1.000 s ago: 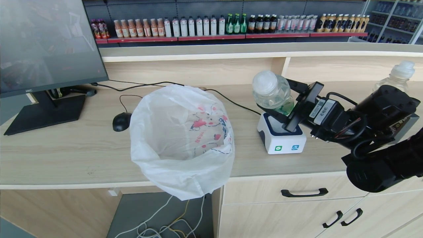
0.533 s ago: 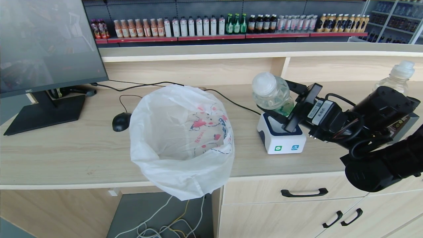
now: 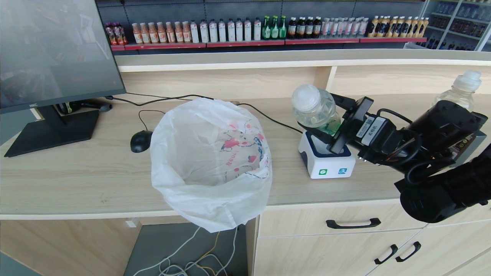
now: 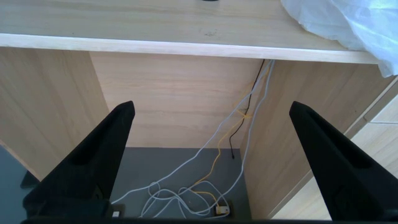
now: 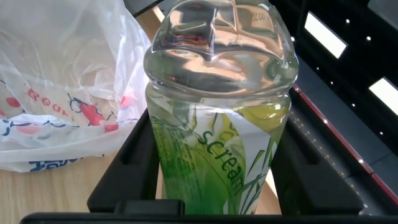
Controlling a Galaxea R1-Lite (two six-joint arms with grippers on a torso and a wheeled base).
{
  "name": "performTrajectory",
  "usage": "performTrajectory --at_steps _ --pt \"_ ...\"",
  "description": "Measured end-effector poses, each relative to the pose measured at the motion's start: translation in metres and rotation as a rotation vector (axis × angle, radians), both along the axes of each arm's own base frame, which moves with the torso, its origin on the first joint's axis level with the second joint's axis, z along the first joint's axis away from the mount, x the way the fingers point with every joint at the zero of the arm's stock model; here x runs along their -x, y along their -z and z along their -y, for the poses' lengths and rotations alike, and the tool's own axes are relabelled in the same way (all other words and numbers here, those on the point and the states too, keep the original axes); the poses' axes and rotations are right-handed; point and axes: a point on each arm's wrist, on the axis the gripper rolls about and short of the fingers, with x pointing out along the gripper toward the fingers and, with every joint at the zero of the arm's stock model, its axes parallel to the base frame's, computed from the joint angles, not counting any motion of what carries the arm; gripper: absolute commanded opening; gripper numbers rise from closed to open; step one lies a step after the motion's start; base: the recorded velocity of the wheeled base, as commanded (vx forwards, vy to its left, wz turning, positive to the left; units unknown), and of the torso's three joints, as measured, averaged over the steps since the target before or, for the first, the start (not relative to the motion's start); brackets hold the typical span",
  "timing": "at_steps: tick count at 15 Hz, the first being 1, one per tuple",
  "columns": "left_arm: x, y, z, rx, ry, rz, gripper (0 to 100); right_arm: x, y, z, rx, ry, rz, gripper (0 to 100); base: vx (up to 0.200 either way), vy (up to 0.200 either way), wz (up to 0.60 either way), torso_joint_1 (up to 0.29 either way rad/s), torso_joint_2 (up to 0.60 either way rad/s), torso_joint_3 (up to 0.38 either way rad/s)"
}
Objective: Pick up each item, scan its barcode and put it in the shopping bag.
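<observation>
My right gripper (image 3: 324,117) is shut on a clear bottle (image 3: 314,107) with a green label and white cap, held tilted just above the white barcode scanner (image 3: 326,159) on the counter. In the right wrist view the bottle (image 5: 217,124) sits between the black fingers (image 5: 127,174), the bag behind it. The white shopping bag (image 3: 211,161) with red and blue print stands open at the counter's front edge, left of the scanner. My left gripper (image 4: 211,162) hangs open below the counter, in front of loose cables.
A second clear bottle (image 3: 460,90) stands at the far right of the counter. A monitor (image 3: 53,53) and a black mouse (image 3: 141,140) occupy the left. Cables (image 3: 184,97) run along the back. Drawers with black handles (image 3: 353,223) lie under the counter.
The right gripper and the bottle have edged slightly left and down towards the scanner. Nothing else has moved.
</observation>
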Motion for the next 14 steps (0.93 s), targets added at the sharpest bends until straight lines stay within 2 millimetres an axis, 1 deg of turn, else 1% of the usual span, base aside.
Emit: performTrajectory --at_steps 5,7,9,11,14 --pt "0.000 0.000 0.000 0.000 0.000 0.000 100 0.002 -0.002 -0.002 -0.009 -0.008 -0.004 0 0.000 0.000 0.00 0.000 0.00 0.000" --pt "0.000 0.000 0.000 0.000 0.000 0.000 100 0.005 -0.008 -0.001 -0.027 -0.006 -0.006 0 0.000 0.000 0.00 0.000 0.00 0.000" --pt "0.000 0.000 0.000 0.000 0.000 0.000 100 0.012 -0.017 -0.005 -0.081 0.010 -0.022 0 0.000 0.000 0.00 0.000 0.00 0.000" --pt "0.000 0.000 0.000 0.000 0.000 0.000 100 0.020 -0.024 -0.013 -0.143 0.014 -0.053 0 0.000 0.000 0.00 0.000 0.00 0.000" --pt "0.000 0.000 0.000 0.000 0.000 0.000 100 0.034 -0.038 -0.046 -0.312 0.010 -0.131 0 0.000 0.000 0.00 0.000 0.00 0.000"
